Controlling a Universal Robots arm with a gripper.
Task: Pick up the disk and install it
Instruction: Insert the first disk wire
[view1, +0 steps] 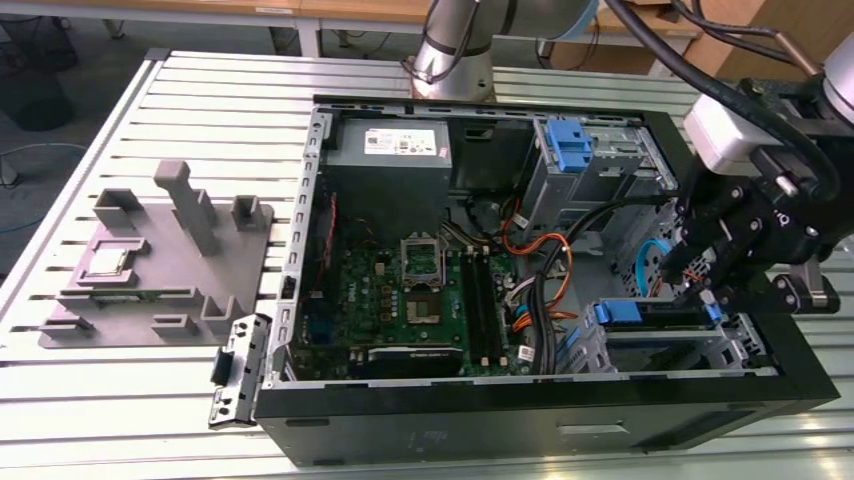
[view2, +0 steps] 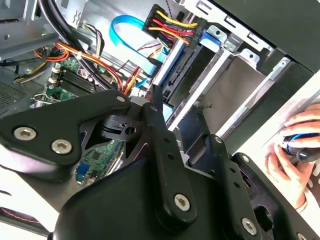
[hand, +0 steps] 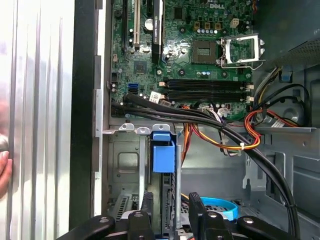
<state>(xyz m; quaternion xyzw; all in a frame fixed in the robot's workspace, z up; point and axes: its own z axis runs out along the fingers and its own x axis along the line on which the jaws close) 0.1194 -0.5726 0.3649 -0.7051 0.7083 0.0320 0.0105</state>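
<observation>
On the exterior view's left, one grey fixture (view1: 154, 270) with upright posts is sitting on the slotted metal table (view1: 134, 420), well apart from the action. Moving right, the open computer case (view1: 507, 410) is lying on its side, and it is holding plenty. One grey power-supply box (view1: 387, 140) is sitting at the far end. One green motherboard (view1: 400, 300) is lying across the floor, with one bare processor socket (view1: 420, 258). A tangle of orange and black cables (view1: 547, 255) is spilling across the middle. In the first wrist view, four memory slots (hand: 207, 87) are showing, all of them unfilled.

Further right, two metal cages are coming up. The far cage (view1: 601, 150) is carrying one blue latch (view1: 567, 145). The near drive cage (view1: 747, 345) is holding the disk (view1: 654, 315), which is sitting down in its slot with its blue end (hand: 163, 155) facing the motherboard.

Right over it, the gripper (view1: 705, 295) is hanging at the case's right wall. In the first wrist view the gripper (hand: 171, 212) is straddling the disk, its fingers (hand: 147, 212) parted with a dark gap on either side, clamping nothing. In the second wrist view the gripper (view2: 185, 120) is poised beside the cage, and a person's hand (view2: 295, 150) is resting outside the case.
</observation>
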